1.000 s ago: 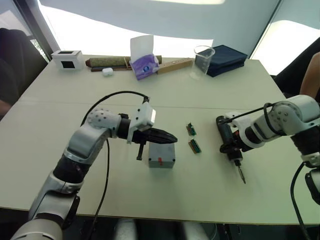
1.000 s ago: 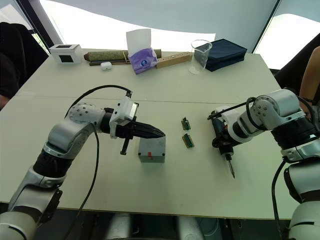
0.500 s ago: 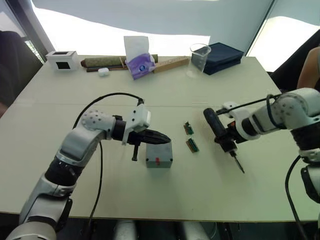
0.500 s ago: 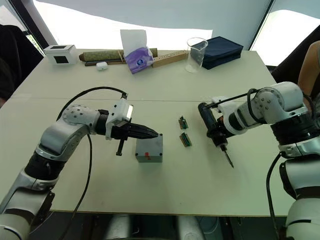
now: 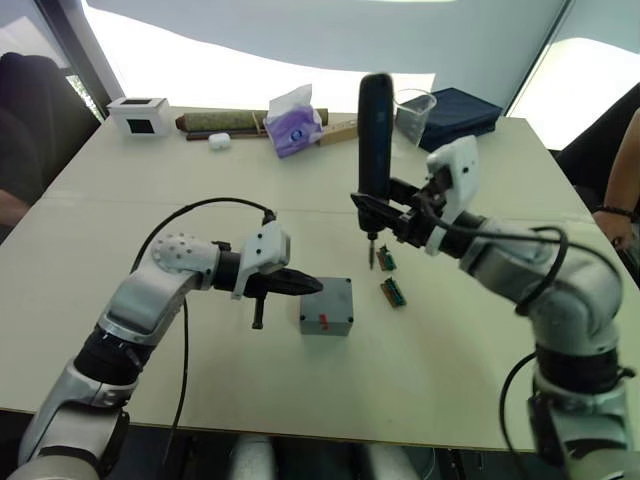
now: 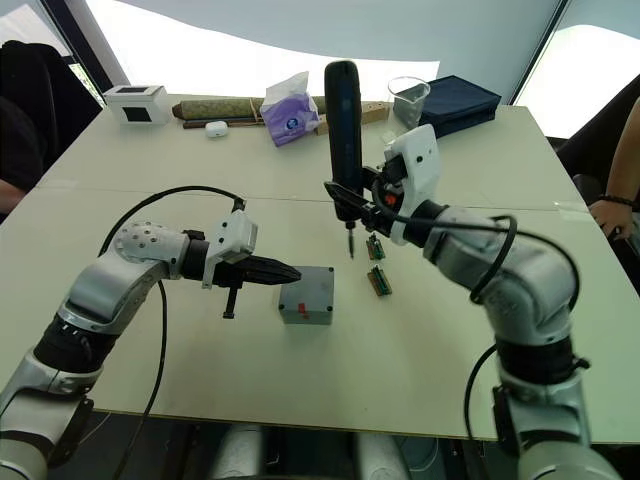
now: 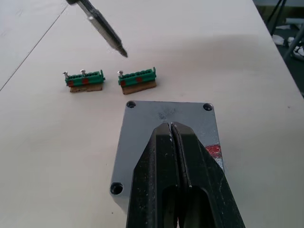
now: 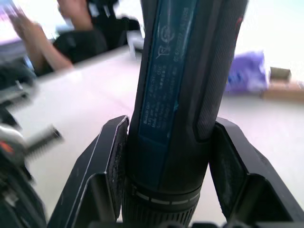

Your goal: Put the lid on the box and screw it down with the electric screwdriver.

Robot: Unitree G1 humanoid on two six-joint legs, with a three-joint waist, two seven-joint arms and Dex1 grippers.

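The right gripper (image 6: 352,200), jaws pinching the screwdriver (image 6: 344,130), has swung it up from low at the bench's 3 o'clock side to stand upright, bit down, just past the lid (image 5: 327,301) at 1 o'clock. Driving looks imminent. The left gripper (image 5: 308,285), jaws pressed together, hovers just above the lid, which sits on the box (image 5: 326,322). The left wrist view shows the corner holes (image 7: 116,188) and two green boards (image 7: 137,79).

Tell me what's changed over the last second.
The right gripper swung the electric screwdriver from lying tilted off to the right up to upright, bit down, above the green boards. The left gripper stays shut at the lid on the box.
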